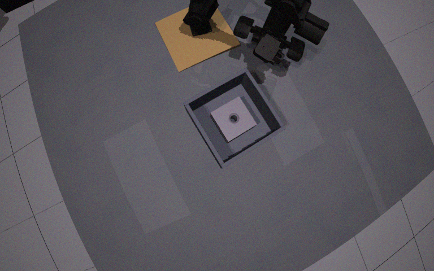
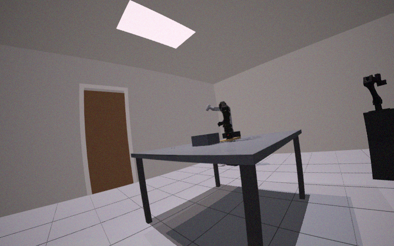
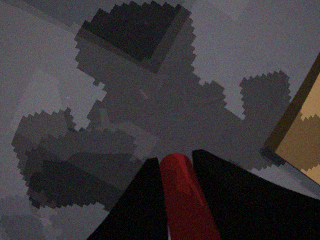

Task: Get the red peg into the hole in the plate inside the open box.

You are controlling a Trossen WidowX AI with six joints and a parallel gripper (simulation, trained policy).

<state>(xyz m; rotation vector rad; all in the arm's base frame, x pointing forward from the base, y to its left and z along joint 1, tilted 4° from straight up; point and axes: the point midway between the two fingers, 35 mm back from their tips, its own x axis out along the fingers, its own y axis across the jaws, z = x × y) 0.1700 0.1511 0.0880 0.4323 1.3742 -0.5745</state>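
Note:
In the wrist view the red peg (image 3: 186, 200) stands between the two black fingers of my gripper (image 3: 176, 164), which is shut on it. The peg's far end shows at the fingertips and its near end runs out of view at the bottom. In the top view the arm's hand hides the peg. Whether the peg touches the table cannot be told. The open box (image 1: 203, 135) (image 2: 204, 140) stands beyond the hand, outside its wall. The pale plate (image 1: 227, 131) lies on the box's bottom, and its round hole (image 1: 233, 118) is empty.
A yellow-orange board (image 1: 191, 52) (image 3: 306, 142) lies left of the hand in the top view, with a black part of the arm above it. The box's raised walls stand between the hand and the plate. Another black arm (image 2: 374, 94) stands on a dark cabinet apart from the table.

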